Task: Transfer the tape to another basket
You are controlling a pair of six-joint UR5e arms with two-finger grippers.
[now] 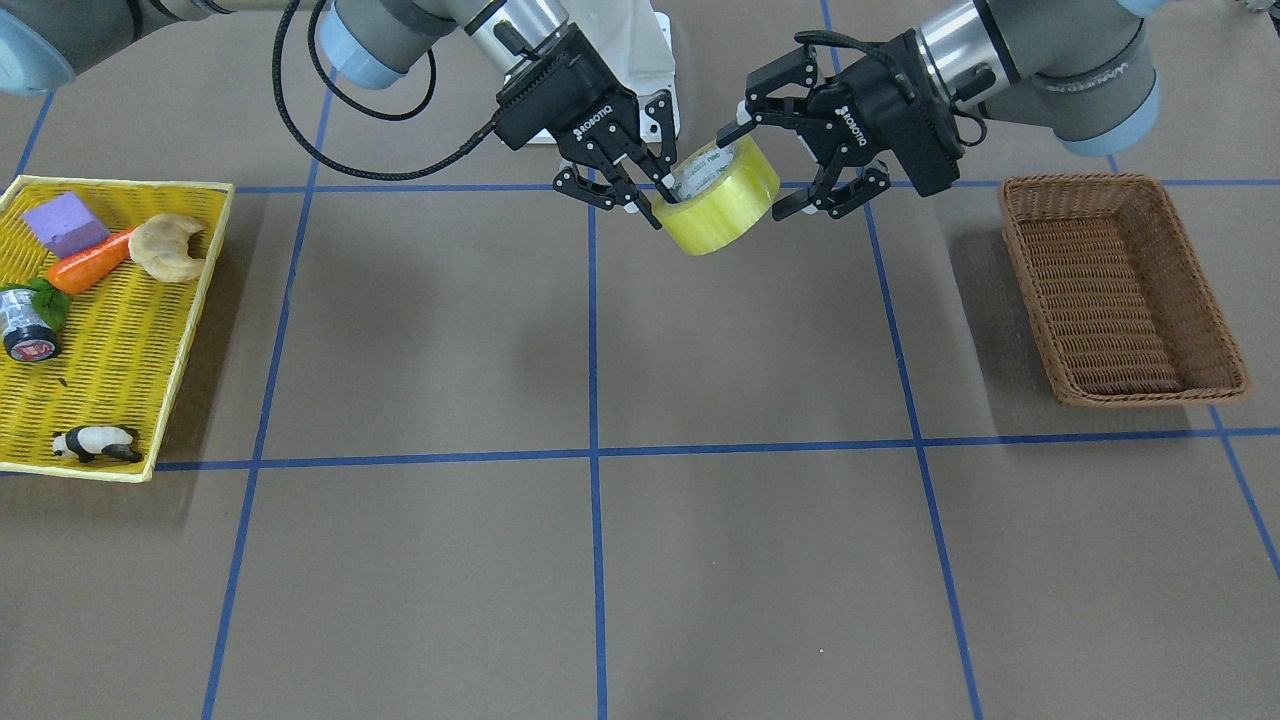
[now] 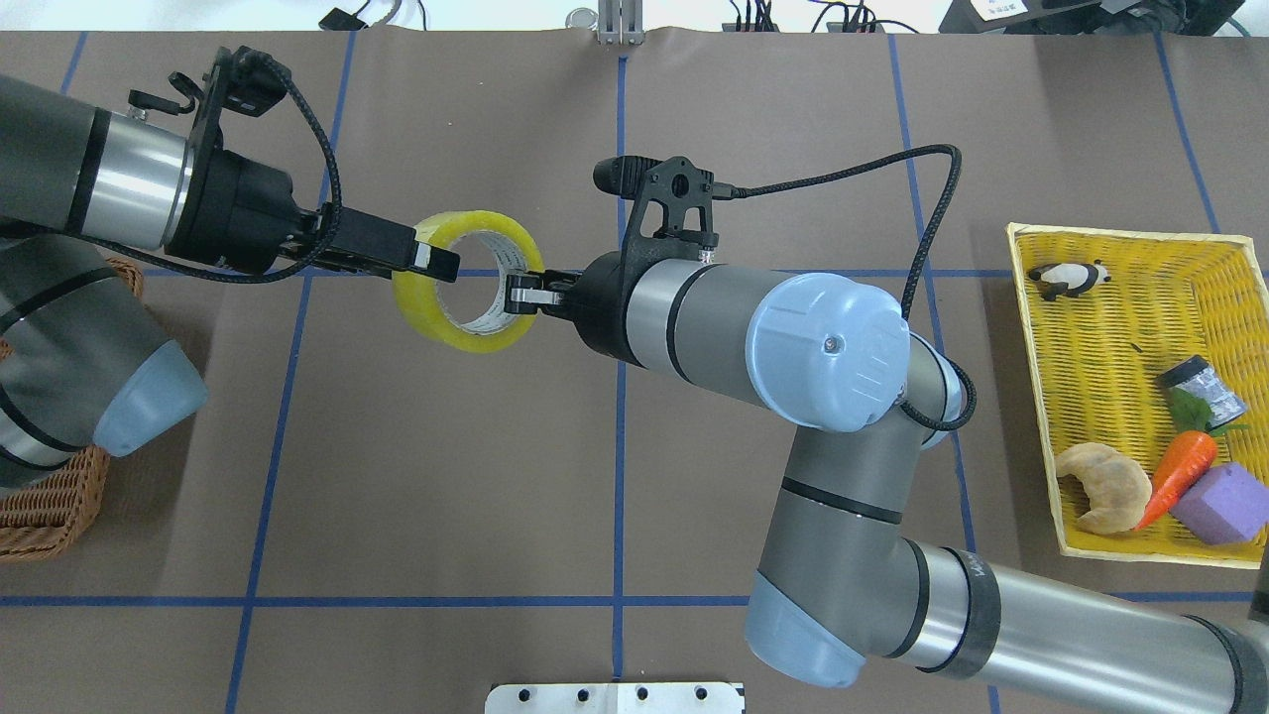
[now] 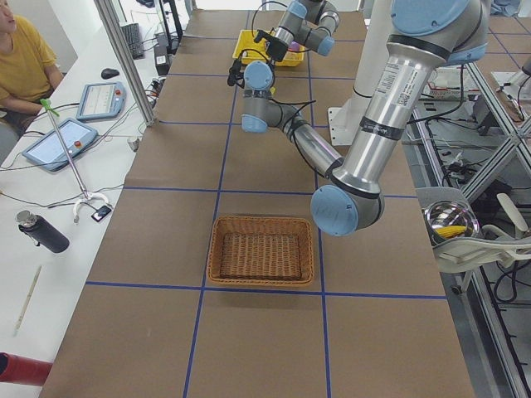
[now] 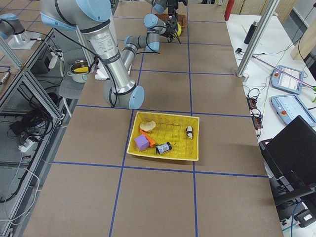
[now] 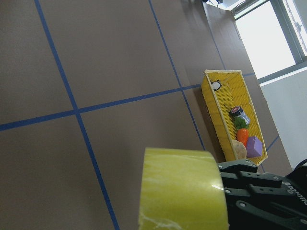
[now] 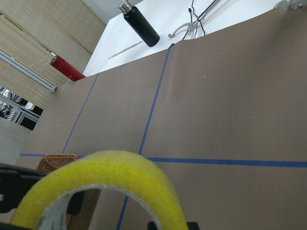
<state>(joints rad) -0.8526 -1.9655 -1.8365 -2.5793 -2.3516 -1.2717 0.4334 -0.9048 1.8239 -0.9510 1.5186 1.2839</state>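
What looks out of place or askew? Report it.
Only the small dark can with a red label stands out: it lies on its side in the flat yellow mesh tray. The yellow packing tape roll hangs tilted in the right hand, off the table, the brown wicker basket empty.

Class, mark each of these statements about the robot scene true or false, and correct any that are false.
1. The right gripper holds the tape in mid-air. True.
2. The tape lies in the wicker basket. False: the basket holds nothing, and the tape is up between the two grippers.
3. The yellow tray holds a carrot and a toy panda. True.
4. The left gripper is shut. False: it is open, at the tape's rim.
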